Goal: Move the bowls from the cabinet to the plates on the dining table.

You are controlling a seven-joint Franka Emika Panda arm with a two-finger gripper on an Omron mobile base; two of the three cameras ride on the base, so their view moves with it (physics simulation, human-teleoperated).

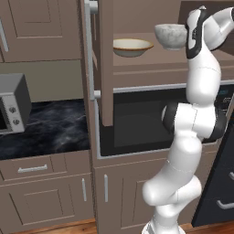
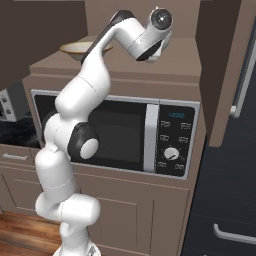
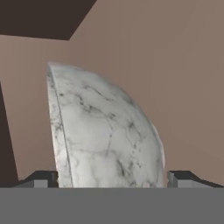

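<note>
Right now your marbled bowl (image 3: pixel 109 135) is held above the cabinet shelf (image 1: pixel 151 61), between the gripper fingers and rolled sideways in the hand view, its rim to the left. The gripper (image 3: pixel 111 178) has closed on it, one fingertip on each side of the bowl. From the left base view the same bowl (image 1: pixel 170 35) stands upright, deep and grey-white with dark veins, just beside the arm's wrist. To its left, apart from it, rests the shallower cream bowl (image 1: pixel 132 46) with its tan rim. The cabinet door (image 1: pixel 106 64) is swung open, and the built-in microwave (image 2: pixel 145 137) sits right below the shelf.

You should judge the task as barely begun: one bowl is in the hand, the other on the shelf, neither has reached a plate. What remains is the trip to the table, and then the cream bowl.
</note>
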